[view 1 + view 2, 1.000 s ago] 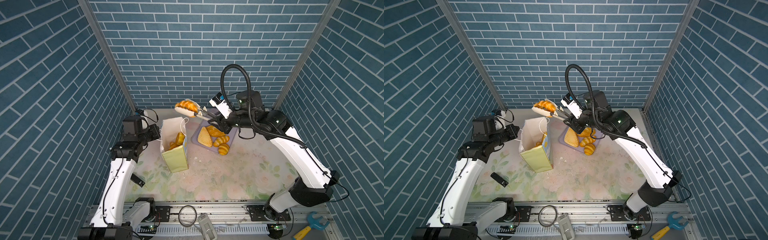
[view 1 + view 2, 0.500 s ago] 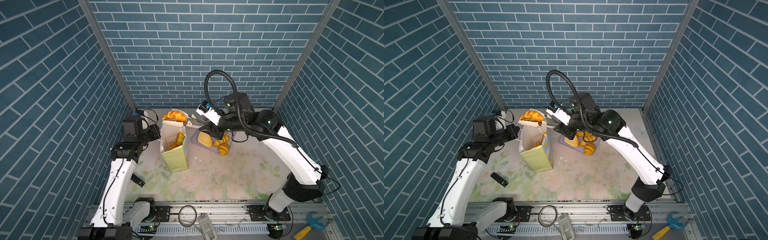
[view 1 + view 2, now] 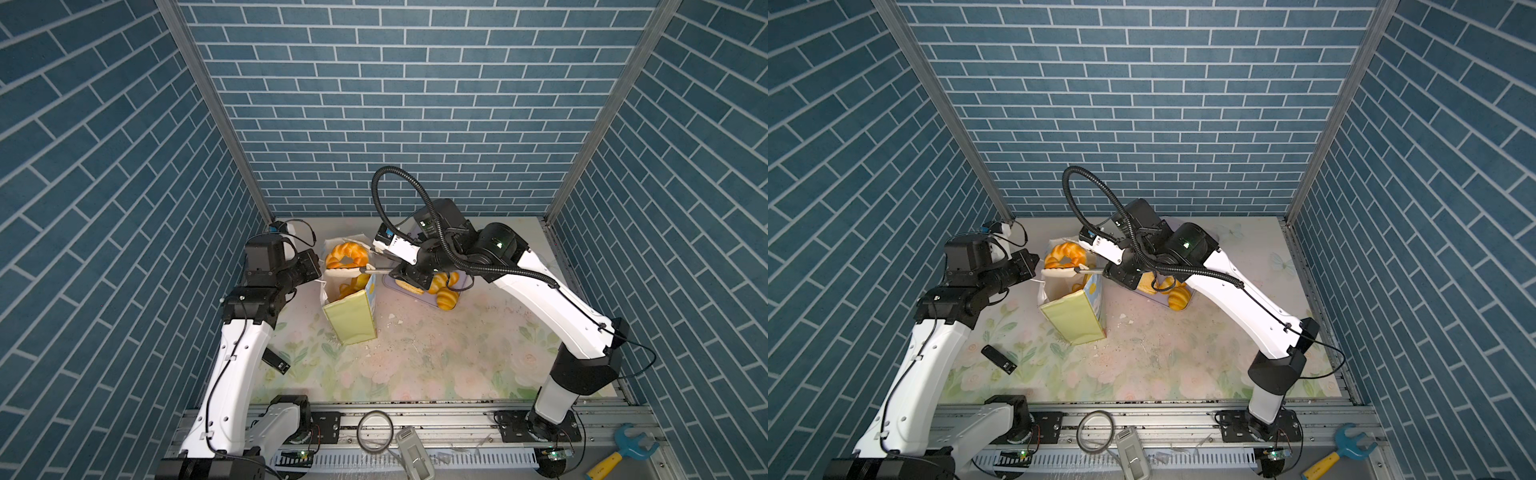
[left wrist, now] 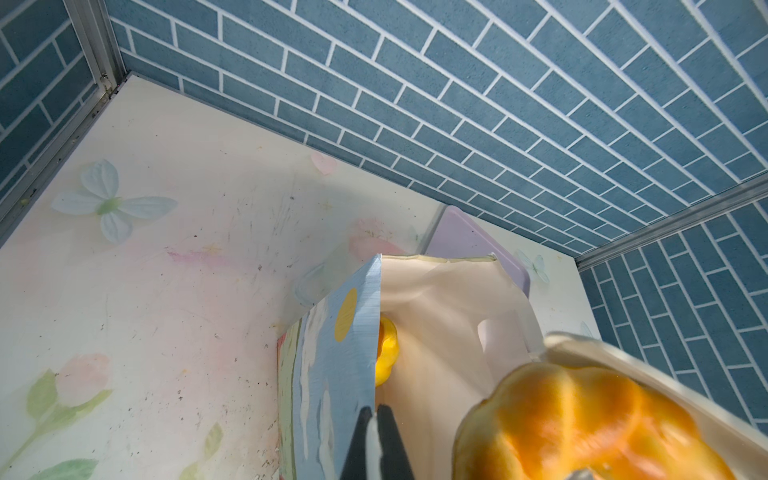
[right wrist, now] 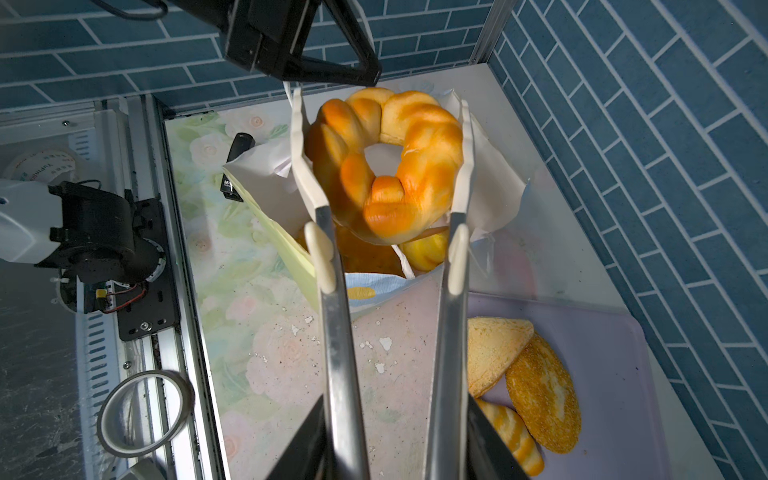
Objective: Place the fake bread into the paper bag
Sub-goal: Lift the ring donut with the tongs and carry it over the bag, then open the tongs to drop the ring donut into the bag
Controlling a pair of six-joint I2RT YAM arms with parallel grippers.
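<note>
With the left hand [image 4: 376,440] clenched, seemingly on the paper bag's [image 3: 351,320] rim, the right hand [image 3: 409,272] is gripping tongs [image 5: 336,332] holding the ring bun [image 5: 419,166] over the bag's mouth, while a few pastries [image 5: 424,253] are lying inside and the seeded loaf [image 5: 540,399] and others are waiting on the lavender tray [image 5: 615,332].

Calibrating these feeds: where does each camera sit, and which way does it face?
Top views: high in front, looking down on the table; left arm and right arm show.
Left wrist: looks along the left gripper pinching the paper bag.
Right wrist: looks along the right gripper and its tongs to the ring bun.
Shared: paper bag and ring bun in all.
</note>
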